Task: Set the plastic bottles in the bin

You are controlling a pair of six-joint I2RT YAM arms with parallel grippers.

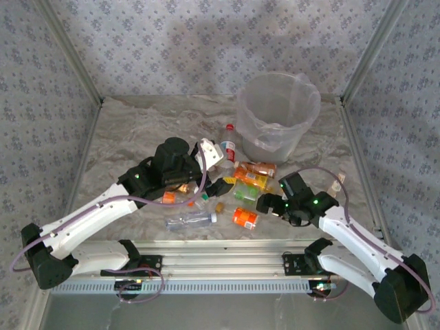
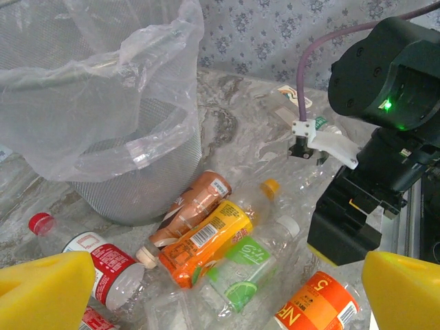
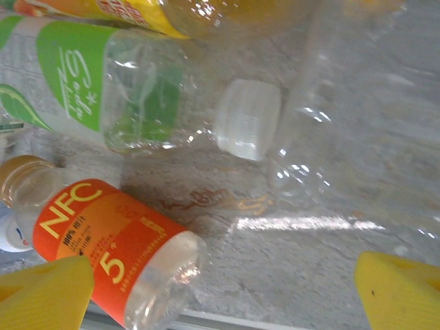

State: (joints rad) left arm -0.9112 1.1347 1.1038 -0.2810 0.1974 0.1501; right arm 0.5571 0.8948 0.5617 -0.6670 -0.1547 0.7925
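Lower right of the top view, our right gripper (image 1: 267, 204) hangs low, fingers spread wide and empty — the orange NFC bottle (image 3: 110, 247) lies lower left in its wrist view. Our left gripper (image 2: 220, 299) is spread too, holding nothing. The plastic bottles (image 1: 244, 182) litter mid-frame; the bin (image 1: 275, 144) stands upper right of centre. We judge it's picking time — next, descend and close on one.

- I see walls (image 1: 206, 41) on three sides, pale grey-blue with a small flower print.
- Bare metal posts (image 1: 69, 51) frame the corners.
- The tabletop (image 1: 130, 130) looks like grey-white marble.
- A ribbed metal rail (image 1: 220, 262) edges my near side.
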